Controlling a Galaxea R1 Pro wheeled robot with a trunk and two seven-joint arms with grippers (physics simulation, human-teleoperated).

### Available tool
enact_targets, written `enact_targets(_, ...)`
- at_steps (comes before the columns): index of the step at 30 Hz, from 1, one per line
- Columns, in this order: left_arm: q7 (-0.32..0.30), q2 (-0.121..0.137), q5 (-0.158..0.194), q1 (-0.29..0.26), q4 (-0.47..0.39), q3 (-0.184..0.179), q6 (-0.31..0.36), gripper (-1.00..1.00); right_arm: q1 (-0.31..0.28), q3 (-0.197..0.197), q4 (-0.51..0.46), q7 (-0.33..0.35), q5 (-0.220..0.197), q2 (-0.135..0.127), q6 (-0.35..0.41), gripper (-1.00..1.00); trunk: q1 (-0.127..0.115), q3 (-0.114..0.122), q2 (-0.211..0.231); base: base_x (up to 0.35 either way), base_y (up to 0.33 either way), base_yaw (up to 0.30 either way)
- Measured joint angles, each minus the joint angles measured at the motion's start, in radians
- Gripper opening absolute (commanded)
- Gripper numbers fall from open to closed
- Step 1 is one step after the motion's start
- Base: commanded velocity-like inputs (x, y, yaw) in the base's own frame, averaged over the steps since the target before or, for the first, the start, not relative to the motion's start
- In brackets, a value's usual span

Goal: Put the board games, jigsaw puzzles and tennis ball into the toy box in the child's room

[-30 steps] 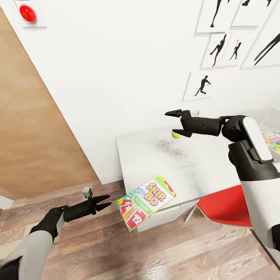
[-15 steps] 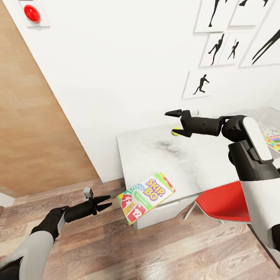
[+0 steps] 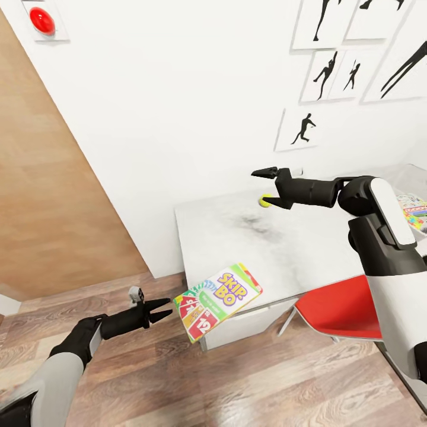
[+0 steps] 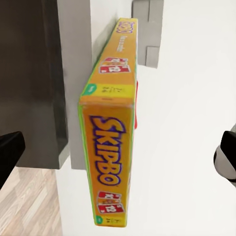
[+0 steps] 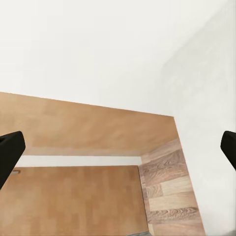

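Observation:
The SKIP-BO board game (image 3: 218,301) lies flat on the table (image 3: 296,249) and overhangs its front left corner. My left gripper (image 3: 165,310) is open at the box's left end, level with it, and its fingertips almost touch the box. In the left wrist view the box's orange edge (image 4: 109,147) faces me, straight ahead between the spread fingers (image 4: 10,153). The tennis ball (image 3: 265,201) rests near the table's back edge. My right gripper (image 3: 261,187) hovers open just above it, holding nothing.
A red chair (image 3: 341,308) stands tucked under the table's front. A colourful flat printed item (image 3: 415,212) lies at the table's right, cut off by the frame edge. A wooden door (image 3: 53,207) is on the left, with wood floor below and framed silhouettes on the white wall.
The whole view has shifted slightly. My left gripper has crept a little closer to the SKIP-BO box. The right arm holds its pose over the ball.

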Motion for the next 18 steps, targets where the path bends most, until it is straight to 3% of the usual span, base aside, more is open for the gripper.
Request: enact_targets(18,0.000,-0.008,-0.001,0.000,0.016,0.000,0.000,1.00,-0.001,0.001,-0.001,0.000,-0.001,0.000,0.000,1.00,0.000,0.000,0.000,0.000,-0.102,0.000)
